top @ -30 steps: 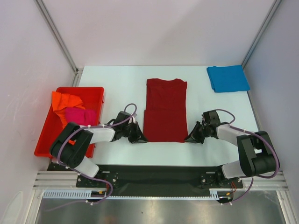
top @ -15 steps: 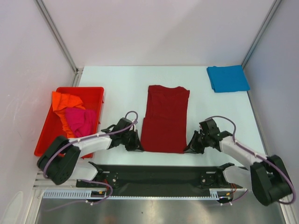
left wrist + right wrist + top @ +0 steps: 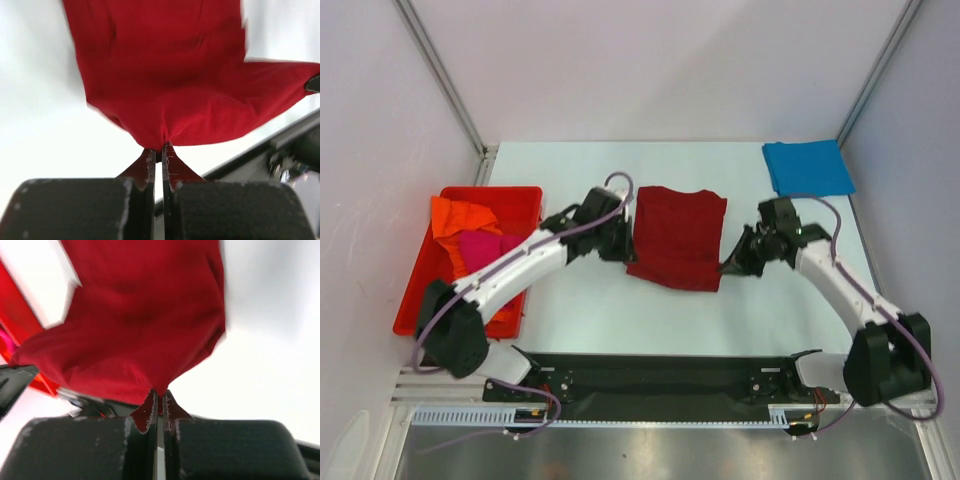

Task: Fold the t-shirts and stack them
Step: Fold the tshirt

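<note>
near edge first: both arms are on the near hem of the dark red t-shirt (image 3: 677, 230) — left gripper (image 3: 159, 150) is clamped tight on one bunched corner, right gripper (image 3: 159, 396) is pinched on the other, and the cloth sags between them. the hem looks raised off the white table (image 3: 620, 320) and carried over the tee's middle, while the far half lies flat near the table's centre. i'd call this the halving fold, about midway. the next move calls for both corners travelling level to the far edge, laid down there and only then let go — uneven travel would skew the fold. out left, the red bin (image 3: 415, 290) holds an orange tee (image 3: 460, 214) and a magenta-pink tee (image 3: 485, 247), both crumpled. in the far right corner a bright blue tee (image 3: 807, 167) lies folded, likely the base of the stack. both wrist views are blurred, and whatever is doubled under the raised hem is hidden.
</note>
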Robot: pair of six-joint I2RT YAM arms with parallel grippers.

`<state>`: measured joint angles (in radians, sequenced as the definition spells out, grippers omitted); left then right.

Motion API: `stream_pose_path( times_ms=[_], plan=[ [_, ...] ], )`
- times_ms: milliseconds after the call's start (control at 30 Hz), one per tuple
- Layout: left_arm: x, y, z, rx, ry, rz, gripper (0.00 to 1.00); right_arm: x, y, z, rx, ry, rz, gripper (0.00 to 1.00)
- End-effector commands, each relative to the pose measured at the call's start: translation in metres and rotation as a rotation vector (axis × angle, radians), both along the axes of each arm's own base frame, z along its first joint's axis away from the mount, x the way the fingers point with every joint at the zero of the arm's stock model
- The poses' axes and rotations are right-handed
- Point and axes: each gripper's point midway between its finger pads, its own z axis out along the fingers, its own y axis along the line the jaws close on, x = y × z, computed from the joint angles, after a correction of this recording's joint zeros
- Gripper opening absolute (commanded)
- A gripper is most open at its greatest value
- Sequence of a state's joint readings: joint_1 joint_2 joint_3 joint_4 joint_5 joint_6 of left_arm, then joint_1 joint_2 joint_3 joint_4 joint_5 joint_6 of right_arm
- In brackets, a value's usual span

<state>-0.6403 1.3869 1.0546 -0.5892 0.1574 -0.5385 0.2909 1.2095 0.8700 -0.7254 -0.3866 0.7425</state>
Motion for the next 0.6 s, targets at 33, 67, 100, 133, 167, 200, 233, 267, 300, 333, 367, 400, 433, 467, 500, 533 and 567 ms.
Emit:
stream_pose_path(
  times_ms=[33,67,100,133,167,200,233,267,300,333,367,400,433,467,500,533,567],
  plan=[
    [0.066,-0.004,0.014,0.091,-0.054,-0.021,0.04,0.063,-0.020,0.015,-0.075,-0.051,0.020,0.00],
    [0.078,-0.004,0.016,0.081,-0.046,-0.013,0.03,0.086,-0.018,0.034,-0.061,-0.100,0.020,0.00],
    [0.088,-0.006,0.016,0.080,-0.046,-0.018,0.03,0.097,-0.022,0.036,-0.065,-0.100,0.014,0.00],
    [0.106,-0.013,0.030,0.058,-0.080,-0.014,0.03,0.109,-0.024,0.040,-0.063,-0.109,0.015,0.00],
    [0.119,-0.013,0.018,0.064,-0.053,-0.010,0.03,0.128,-0.023,0.040,-0.066,-0.112,0.030,0.00],
    [0.128,-0.016,0.015,0.063,-0.053,-0.016,0.03,0.140,-0.026,0.042,-0.063,-0.120,0.027,0.00],
    [0.144,-0.023,0.030,0.035,-0.086,-0.018,0.03,0.149,-0.027,0.041,-0.064,-0.117,0.028,0.00],
    [0.156,-0.025,0.014,0.043,-0.053,-0.015,0.02,0.166,-0.026,0.041,-0.059,-0.129,0.041,0.00],
    [0.162,-0.028,0.015,0.031,-0.046,-0.023,0.02,0.174,-0.028,0.037,-0.058,-0.116,0.040,0.00],
    [0.176,-0.035,0.031,0.005,-0.085,-0.023,0.03,0.182,-0.031,0.038,-0.052,-0.122,0.037,0.00],
    [0.185,-0.037,0.029,-0.002,-0.086,-0.023,0.03,0.190,-0.032,0.038,-0.049,-0.131,0.035,0.00],
    [0.193,-0.042,0.020,-0.007,-0.072,-0.023,0.04,0.204,-0.031,0.035,-0.041,-0.137,0.042,0.00],
    [0.204,-0.048,0.029,-0.034,-0.099,-0.025,0.04,0.212,-0.031,0.036,-0.023,-0.145,0.044,0.00],
    [0.211,-0.050,0.030,-0.046,-0.105,-0.021,0.05,0.219,-0.033,0.033,-0.022,-0.150,0.045,0.00],
    [0.219,-0.053,0.018,-0.049,-0.088,-0.012,0.05,0.230,-0.032,0.029,-0.020,-0.151,0.053,0.00],
    [0.227,-0.057,0.026,-0.075,-0.107,-0.015,0.07,0.234,-0.033,0.025,-0.004,-0.143,0.055,0.00],
    [0.233,-0.058,0.026,-0.086,-0.113,-0.009,0.07,0.240,-0.033,0.023,0.002,-0.153,0.058,0.00]
  ],
)
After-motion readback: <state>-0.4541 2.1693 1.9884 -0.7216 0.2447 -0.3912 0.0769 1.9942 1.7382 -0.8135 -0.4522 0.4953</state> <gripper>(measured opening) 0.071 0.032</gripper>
